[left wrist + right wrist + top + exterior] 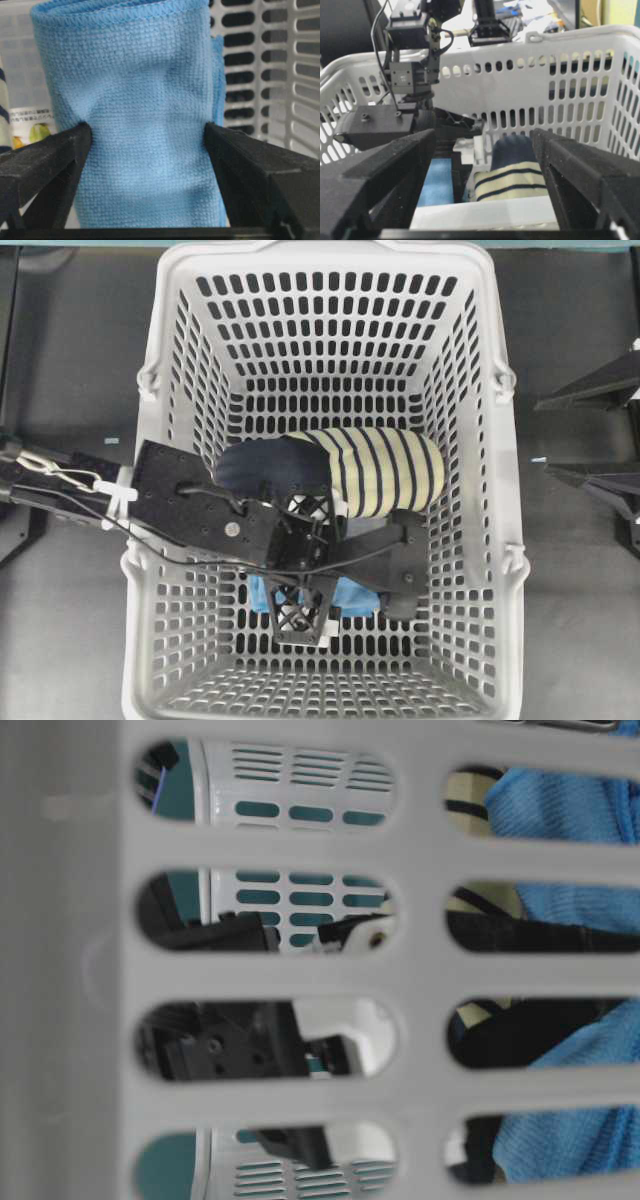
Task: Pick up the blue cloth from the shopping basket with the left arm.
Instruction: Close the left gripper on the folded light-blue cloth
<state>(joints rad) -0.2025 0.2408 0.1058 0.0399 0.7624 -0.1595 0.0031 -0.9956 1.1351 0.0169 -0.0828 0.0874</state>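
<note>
Left end effector (302, 565) down in the basket (140, 540), fingers wide apart on either side of the blue cloth (135, 125).

Overhead, the left arm (190, 505) hides most of the cloth; only blue edges show on the basket floor below the striped garment (385, 470). The table-level view is blocked by the basket wall; cloth and black parts show only through slots. In the left wrist view, both fingers (45, 160) touch the cloth's sides, not squeezing. The right end effector (485, 170) is open, holding nothing, outside the basket above the desk (70, 360).
</note>
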